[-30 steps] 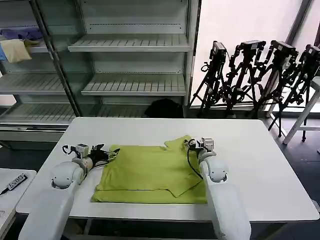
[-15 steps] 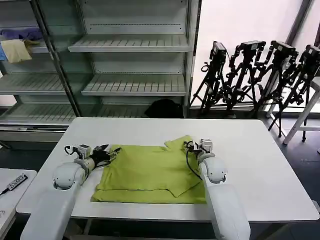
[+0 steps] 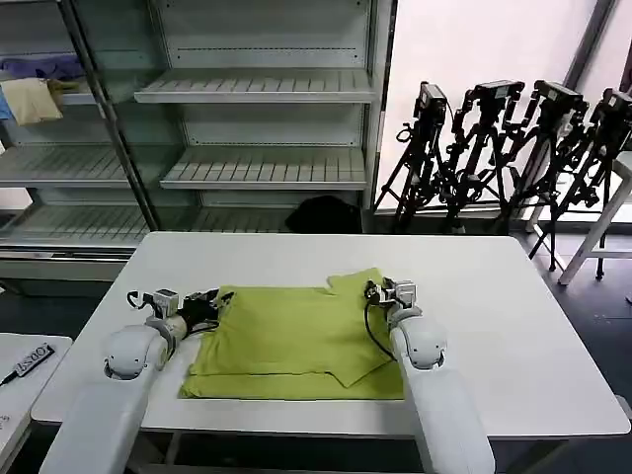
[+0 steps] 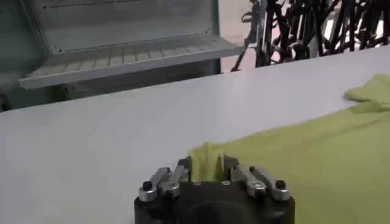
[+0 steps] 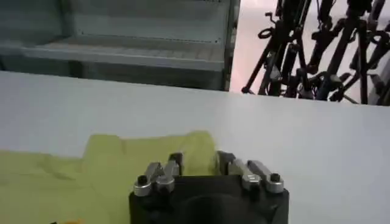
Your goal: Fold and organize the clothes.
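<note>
On the table (image 3: 494,326), near the front edge: a green shirt (image 3: 286,336), lying flat, with its right side already folded in a bit. At the far left corner, the left gripper (image 3: 210,302), low on the table and clenched on a little bump of cloth, seen up close between the fingers (image 4: 186,167) in the left wrist view. At the far right corner, the right gripper (image 3: 373,292), also down low and pinching the sleeve edge. Moved a little closer together than a second ago, both of them. Pulled in a touch too, the right edge of the shirt. Looks like the start of a fold, with both far corners held. Most likely next: lifting the corners and bringing them toward the front edge. Not yet neat, so still much to do.
</note>
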`<state>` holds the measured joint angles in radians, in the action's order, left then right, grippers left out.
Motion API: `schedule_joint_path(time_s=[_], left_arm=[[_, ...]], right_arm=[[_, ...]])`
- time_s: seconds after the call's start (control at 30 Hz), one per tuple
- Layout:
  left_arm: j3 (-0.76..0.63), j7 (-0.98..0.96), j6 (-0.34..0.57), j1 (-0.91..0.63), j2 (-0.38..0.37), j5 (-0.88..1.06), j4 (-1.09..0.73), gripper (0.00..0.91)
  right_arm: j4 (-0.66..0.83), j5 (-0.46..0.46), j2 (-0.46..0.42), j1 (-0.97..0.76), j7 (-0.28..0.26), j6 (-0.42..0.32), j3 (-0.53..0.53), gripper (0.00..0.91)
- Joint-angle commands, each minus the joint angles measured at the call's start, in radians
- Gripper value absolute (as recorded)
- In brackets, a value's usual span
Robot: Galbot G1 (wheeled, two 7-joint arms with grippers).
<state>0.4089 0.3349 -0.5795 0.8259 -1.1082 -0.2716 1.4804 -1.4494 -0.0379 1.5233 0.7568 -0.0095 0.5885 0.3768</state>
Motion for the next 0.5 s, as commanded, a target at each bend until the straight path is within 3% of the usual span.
schedule_joint_path(time_s=[0.03, 0.27, 0.5], left_arm=[[-0.001, 0.003, -0.001, 0.005, 0.001, 0.002, 0.012, 0.010], [0.001, 0.009, -0.001, 0.009, 0.000, 0.002, 0.019, 0.010], [0.030, 0.002, 0.001, 0.009, 0.005, -0.045, 0.049, 0.010]], right_arm=[[-0.020, -0.001, 0.000, 0.005, -0.001, 0.000, -0.004, 0.000], [-0.033, -0.010, -0.001, 0.011, 0.001, -0.001, -0.003, 0.000], [-0.099, -0.106, -0.011, 0.013, 0.033, -0.003, 0.004, 0.000]])
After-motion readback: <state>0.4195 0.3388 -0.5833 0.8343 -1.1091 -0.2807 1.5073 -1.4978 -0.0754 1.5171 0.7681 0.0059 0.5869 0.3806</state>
